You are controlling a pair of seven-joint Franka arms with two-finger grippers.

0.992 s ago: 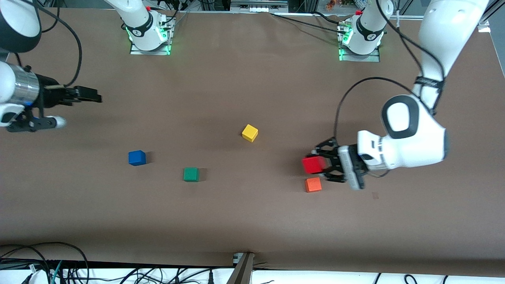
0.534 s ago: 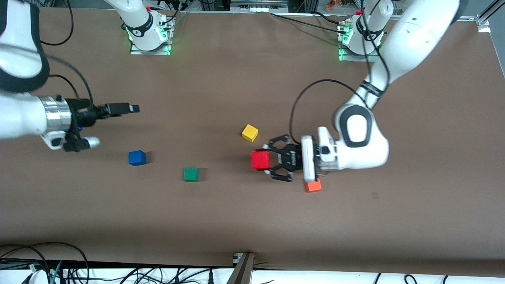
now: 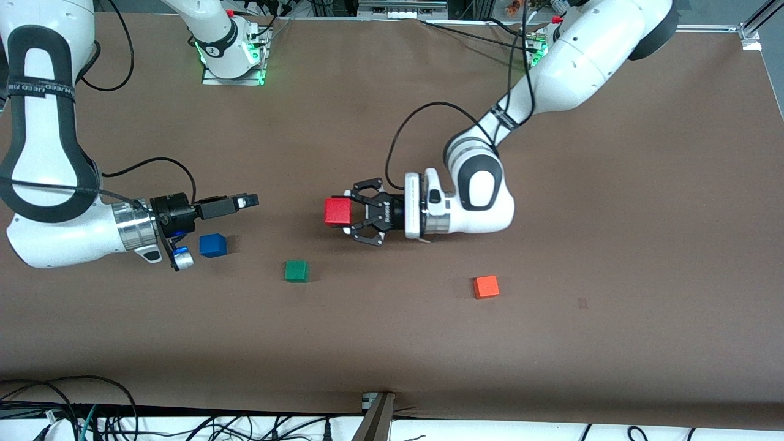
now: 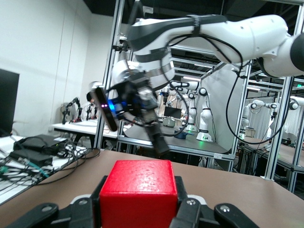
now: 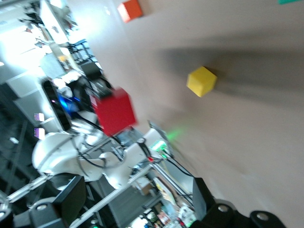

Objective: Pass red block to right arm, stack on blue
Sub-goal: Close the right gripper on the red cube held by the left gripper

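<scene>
Over the middle of the table (image 3: 392, 343), the left hand (image 3: 350, 212) is clenched on the red block (image 3: 337, 211), held in the air with its claw fingers (image 3: 366, 184) pointing toward the right arm's end of the table. Right hand (image 3: 248, 199) hangs over the table toward the right arm's end, slim fingers pointing at the red block, well apart from it; it is spread wide. Blue block (image 3: 212, 245) sits on the table at about 7 o'clock from the right hand's tip, just beside that wrist. Green block (image 3: 296, 271) lies at roughly 4 o'clock from the blue one, nearer the front camera. Orange block (image 3: 486, 286) lies toward the left arm's end, at about 4 o'clock from the red block. Left wrist view: red block (image 4: 138, 193) fills the foreground between the fingers, right hand (image 4: 154, 135) aimed at it. Right wrist view: red block (image 5: 114, 110), yellow block (image 5: 202, 80) on the table, orange block (image 5: 130, 10).
</scene>
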